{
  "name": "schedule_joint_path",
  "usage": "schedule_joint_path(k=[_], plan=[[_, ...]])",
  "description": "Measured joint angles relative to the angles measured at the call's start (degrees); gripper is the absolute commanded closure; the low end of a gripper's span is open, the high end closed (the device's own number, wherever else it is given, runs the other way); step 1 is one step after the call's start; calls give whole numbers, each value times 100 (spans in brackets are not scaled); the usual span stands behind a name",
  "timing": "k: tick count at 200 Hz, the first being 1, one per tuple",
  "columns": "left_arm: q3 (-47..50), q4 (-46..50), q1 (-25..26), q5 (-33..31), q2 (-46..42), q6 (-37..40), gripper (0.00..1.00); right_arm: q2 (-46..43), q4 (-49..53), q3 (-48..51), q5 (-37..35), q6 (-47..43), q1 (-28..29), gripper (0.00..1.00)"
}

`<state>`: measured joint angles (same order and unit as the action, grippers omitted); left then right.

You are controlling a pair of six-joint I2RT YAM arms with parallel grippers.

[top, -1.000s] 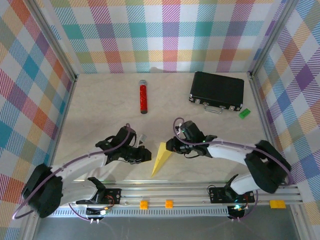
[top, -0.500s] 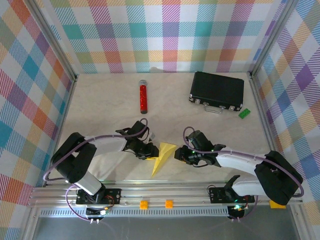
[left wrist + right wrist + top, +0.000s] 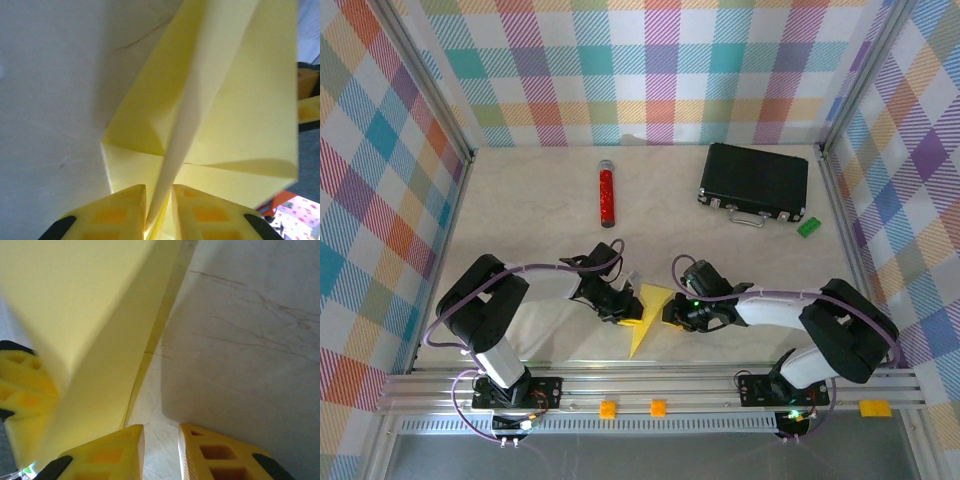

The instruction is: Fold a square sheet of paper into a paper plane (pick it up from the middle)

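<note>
The square sheet of paper stands folded into a yellow paper plane (image 3: 645, 325), lying on the table's near middle with its tip toward the front rail. My left gripper (image 3: 627, 307) comes at it from the left. In the left wrist view the plane's raised centre fold (image 3: 175, 150) runs down between the left gripper (image 3: 159, 192), which is closing on that fold. My right gripper (image 3: 671, 312) sits at the plane's right edge. In the right wrist view the right gripper (image 3: 161, 432) is slightly open over bare table, with the paper plane (image 3: 75, 315) just to its left.
A red cylinder (image 3: 607, 195) lies at the back middle. A black case (image 3: 753, 180) and a small green block (image 3: 808, 227) are at the back right. Plaid walls close in three sides, and a metal rail (image 3: 720, 380) runs along the near edge.
Both grippers have closed in on the paper from either side. The plane's top has spread from a narrow dart to a wider shape, and the left gripper is closing on its centre fold.
</note>
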<state>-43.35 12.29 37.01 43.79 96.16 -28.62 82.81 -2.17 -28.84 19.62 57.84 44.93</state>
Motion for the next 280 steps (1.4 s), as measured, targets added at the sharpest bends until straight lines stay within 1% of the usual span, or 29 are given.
schedule_joint_path(k=[15,39,49,62,79,96,109,122,136,163,187,204,212,228,235,246,253,280], plan=[[0,-94,0,81,-2,-11,93,-2,-17,0,-2,2,7,73],[22,-247,0,107,-144,-61,97,-101,63,0,-61,22,7,67],[52,-284,0,42,-295,-79,97,-262,181,0,-155,26,7,63],[83,-275,0,-221,-590,-94,98,-603,470,-13,-385,90,7,59],[85,-186,0,-778,-1078,-164,97,-1099,785,-55,-660,173,7,55],[70,-52,0,-1390,-1519,-197,98,-1429,758,-87,-761,225,7,52],[13,188,0,-1818,-1694,-197,98,-1534,636,-129,-756,299,7,49],[-79,431,0,-2164,-1716,-195,98,-1510,424,-199,-695,352,7,48],[-151,647,2,-2402,-1694,-184,98,-1351,144,-328,-588,433,7,48],[-269,918,7,-2616,-1648,-155,98,-584,-295,-787,-391,597,17,49],[-310,1027,7,-2693,-1589,-153,98,175,-446,-1185,-249,627,39,53],[-310,1069,9,-2699,-1532,-153,98,632,-560,-1362,-98,629,55,64],[-310,1086,9,-2699,-1513,-153,98,791,-629,-1381,-15,610,55,71],[-310,1158,24,-2710,-1473,-151,97,1067,-699,-1392,153,623,55,83],[-310,1178,33,-2721,-1443,-151,95,1169,-717,-1394,203,605,55,87],[-317,1193,39,-2726,-1370,-127,85,1290,-758,-1394,271,599,55,91],[-334,1226,39,-2723,-1320,-109,83,1344,-800,-1394,319,603,55,94],[-348,1311,42,-2686,-1241,-42,73,1436,-955,-1394,413,608,55,96]])
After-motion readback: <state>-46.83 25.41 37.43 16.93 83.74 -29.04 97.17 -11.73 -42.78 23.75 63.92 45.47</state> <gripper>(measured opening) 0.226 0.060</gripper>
